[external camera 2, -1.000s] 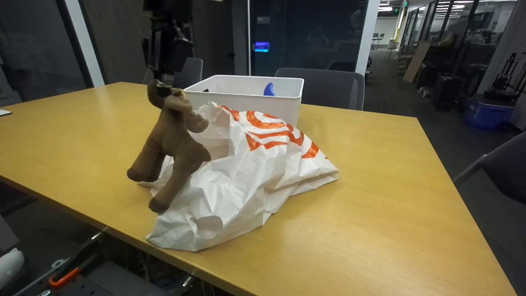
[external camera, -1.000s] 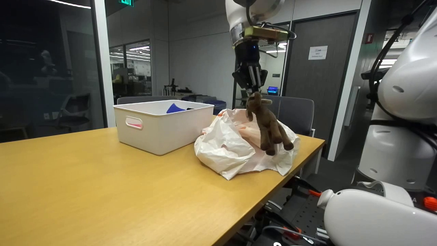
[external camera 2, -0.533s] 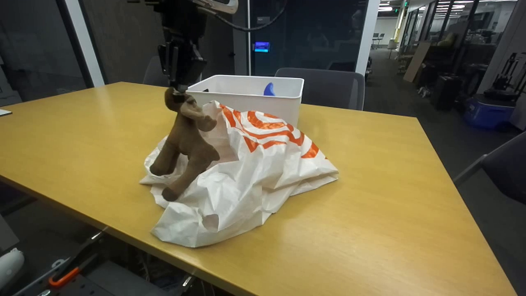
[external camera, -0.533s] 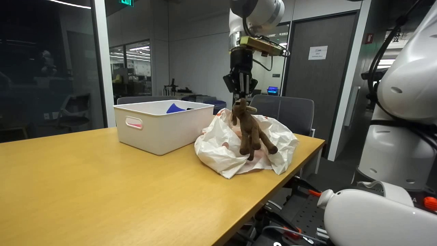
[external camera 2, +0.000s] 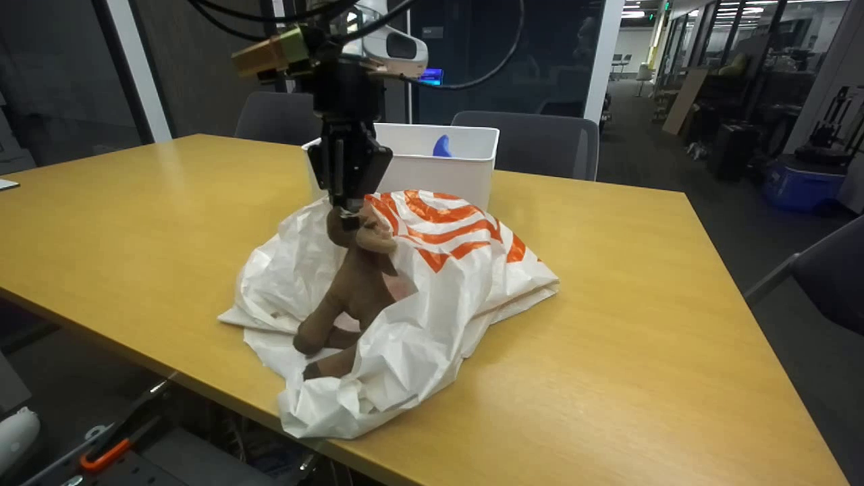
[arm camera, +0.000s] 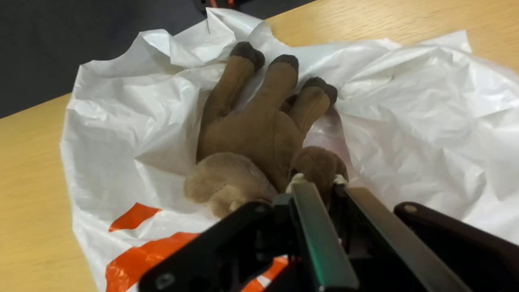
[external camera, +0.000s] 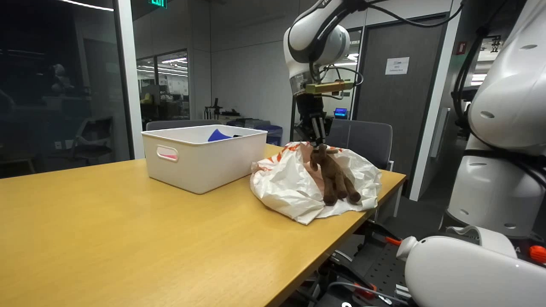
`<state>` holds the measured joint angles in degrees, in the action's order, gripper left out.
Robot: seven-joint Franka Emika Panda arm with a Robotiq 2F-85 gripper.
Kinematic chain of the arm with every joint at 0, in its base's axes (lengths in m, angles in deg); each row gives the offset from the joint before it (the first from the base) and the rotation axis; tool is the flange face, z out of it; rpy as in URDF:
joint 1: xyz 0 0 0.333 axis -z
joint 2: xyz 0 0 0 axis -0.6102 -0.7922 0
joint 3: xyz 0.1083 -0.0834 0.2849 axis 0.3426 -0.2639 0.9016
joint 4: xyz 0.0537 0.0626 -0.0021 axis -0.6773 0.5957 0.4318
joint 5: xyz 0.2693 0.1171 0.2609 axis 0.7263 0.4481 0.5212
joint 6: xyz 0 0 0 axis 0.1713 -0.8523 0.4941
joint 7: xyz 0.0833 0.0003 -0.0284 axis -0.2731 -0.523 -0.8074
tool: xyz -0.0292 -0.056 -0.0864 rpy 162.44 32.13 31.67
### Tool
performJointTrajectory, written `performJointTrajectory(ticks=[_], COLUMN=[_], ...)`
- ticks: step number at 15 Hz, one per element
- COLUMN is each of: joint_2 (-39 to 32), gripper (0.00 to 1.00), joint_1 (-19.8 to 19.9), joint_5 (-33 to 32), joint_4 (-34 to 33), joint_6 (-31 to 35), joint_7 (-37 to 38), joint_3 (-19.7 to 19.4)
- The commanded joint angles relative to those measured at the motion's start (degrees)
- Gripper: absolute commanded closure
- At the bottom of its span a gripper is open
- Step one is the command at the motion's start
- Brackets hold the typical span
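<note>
Yellow table [external camera: 128,234], with a brown stuffed animal [external camera 2: 361,287] under the pincer [arm camera: 319,182].
Clamped on a bit of its head, the pincer holds it over a crumpled plastic bag [external camera 2: 439,297], legs among the folds. Off to the pincer's side sits a white bin [external camera: 204,166]. The stuffed animal looks light and squashy; its tummy should be best to squeeze.

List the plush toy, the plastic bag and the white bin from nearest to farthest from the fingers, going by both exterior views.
1. Plush toy: at the fingers, pinched by its head end.
2. Plastic bag: just below, spread under and around the toy.
3. White bin: farthest, beyond the bag in an exterior view.
</note>
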<state>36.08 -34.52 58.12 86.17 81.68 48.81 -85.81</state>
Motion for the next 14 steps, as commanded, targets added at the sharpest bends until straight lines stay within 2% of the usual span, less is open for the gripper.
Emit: performJointTrajectory(ticks=[1,4,7,9,12,14], joint_2=[-1.7,-4.3,-7.6,-10.6,-15.8,-18.9], gripper=[0.97,0.97,0.97,0.97,0.96,0.97], joint_1=[-1.1,-2.5,-2.2,-1.6,-1.0,-0.8], joint_5=[-4.7,5.0,12.1,13.9,14.7,14.6], joint_4=[-0.9,-3.7,-7.1,-9.6,-13.6,-15.8], joint_6=[1.8,-2.7,-9.3,-14.7,-18.7,-18.0], joint_7=[-1.5,-10.0,-13.6,-13.2,-11.1,-9.5], joint_3=[1.0,-0.3,-1.0,-1.4,-2.2,-2.5])
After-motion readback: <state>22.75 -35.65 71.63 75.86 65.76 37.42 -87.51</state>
